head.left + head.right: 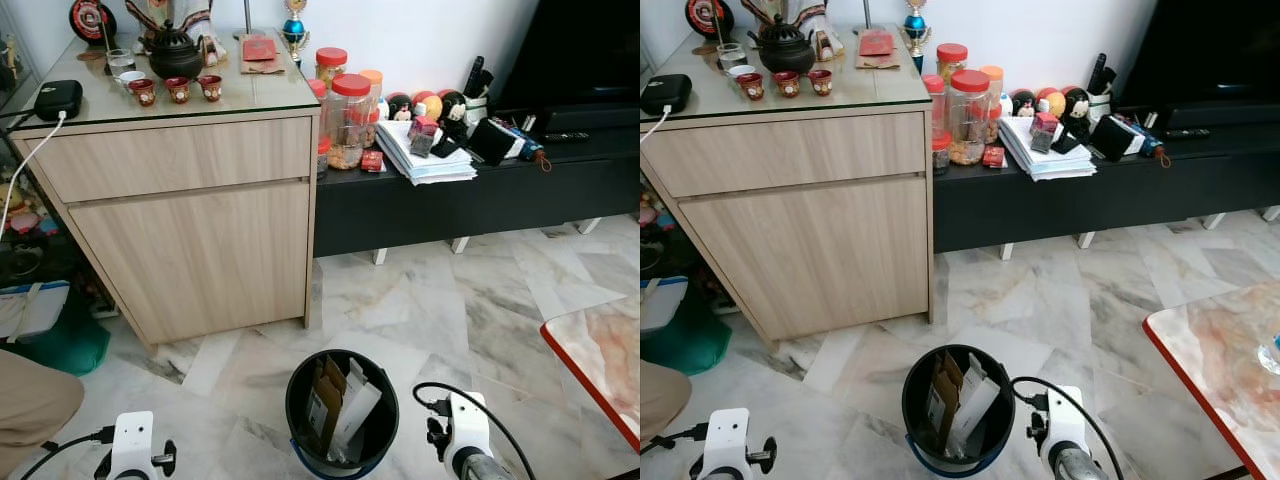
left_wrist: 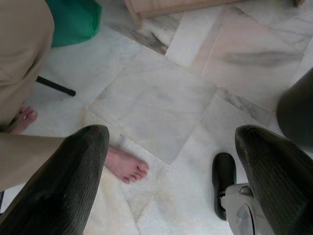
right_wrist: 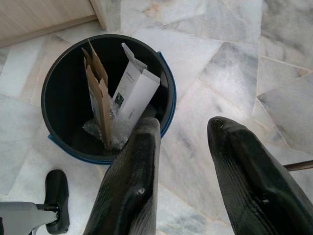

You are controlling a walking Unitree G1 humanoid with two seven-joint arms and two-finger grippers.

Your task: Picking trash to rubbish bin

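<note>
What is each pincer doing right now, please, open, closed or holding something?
Left pincer: open, empty, over bare floor.
Right pincer: open, empty, beside the rubbish bin.

Both arms hang low, left end effector (image 2: 171,161) and right end effector (image 3: 188,161) seemingly empty, fingers apart.

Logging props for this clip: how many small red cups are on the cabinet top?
3: left red cup, middle red cup and right red cup, in a row before the dark teapot. Clutter may hide others.
</note>
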